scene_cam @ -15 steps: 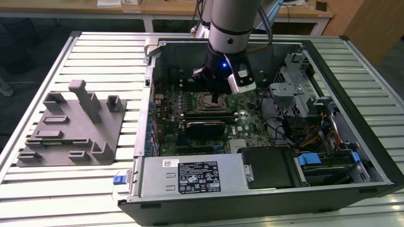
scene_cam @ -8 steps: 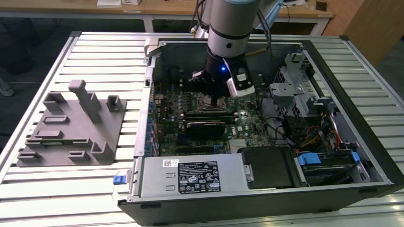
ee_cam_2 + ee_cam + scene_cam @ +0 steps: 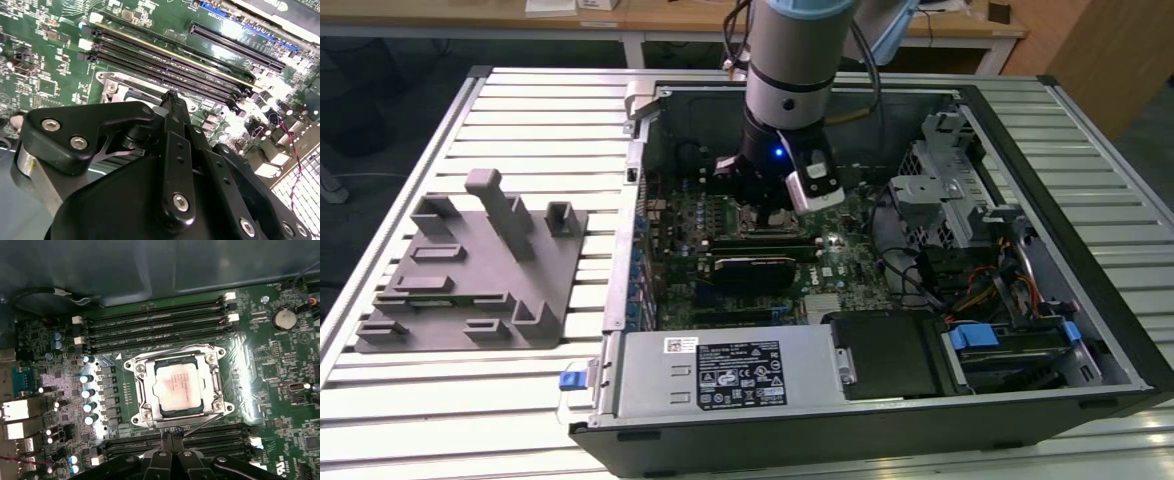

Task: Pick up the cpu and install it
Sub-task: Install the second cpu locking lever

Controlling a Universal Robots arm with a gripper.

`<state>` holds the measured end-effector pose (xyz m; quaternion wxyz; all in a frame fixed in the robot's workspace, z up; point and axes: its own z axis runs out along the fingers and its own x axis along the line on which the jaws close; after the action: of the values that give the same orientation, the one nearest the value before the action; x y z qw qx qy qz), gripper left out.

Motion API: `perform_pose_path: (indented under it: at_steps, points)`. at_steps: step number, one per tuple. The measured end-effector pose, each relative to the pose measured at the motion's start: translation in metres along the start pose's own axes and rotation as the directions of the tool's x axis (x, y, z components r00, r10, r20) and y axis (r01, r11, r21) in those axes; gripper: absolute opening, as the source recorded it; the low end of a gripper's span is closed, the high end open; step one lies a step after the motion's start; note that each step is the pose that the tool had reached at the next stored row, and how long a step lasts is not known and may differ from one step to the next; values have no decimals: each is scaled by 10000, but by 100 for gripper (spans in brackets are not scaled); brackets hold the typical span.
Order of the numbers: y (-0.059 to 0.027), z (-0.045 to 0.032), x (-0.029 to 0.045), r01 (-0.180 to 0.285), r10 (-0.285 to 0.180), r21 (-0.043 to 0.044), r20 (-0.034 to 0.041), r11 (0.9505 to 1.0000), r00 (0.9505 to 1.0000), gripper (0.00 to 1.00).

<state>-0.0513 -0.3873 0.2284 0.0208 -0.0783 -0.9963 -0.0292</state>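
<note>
In the first wrist view the gripper hangs just off the socket edge, fingers drawn together on nothing, the cpu seated inside the metal frame — memory slots flank it beyond, within the open computer case.

The open computer case lies on the bench, with the tray well apart on the exterior view's left. Inside the case, the cpu sits in the socket on the motherboard, between memory slots. The hand hangs just beside the socket's edge.
</note>
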Motion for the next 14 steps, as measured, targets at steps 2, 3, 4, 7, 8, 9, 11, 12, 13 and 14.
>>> perform_pose_path:
  at_steps: [2,3,4,7,8,9,11,12,13,14]
  points:
    - [-2,28,2,6,-6,0,-1,10000,10000,11]
    - [-4,41,5,5,-5,1,0,10000,10000,11]
    - [-6,54,8,6,-6,0,0,10000,10000,11]
    - [-22,75,34,6,-6,2,-1,10000,10000,11]
    - [-33,80,41,6,-6,0,0,10000,10000,11]
    - [-46,83,44,6,-6,0,0,10000,10000,11]
    - [-69,98,54,6,-6,0,0,10000,10000,11]
    - [-80,110,60,6,-6,-4,-1,10000,10000,11]
    - [-91,122,66,6,-6,-11,-2,10000,10000,11]
    - [-102,133,73,7,-7,-23,-3,10000,10000,11]
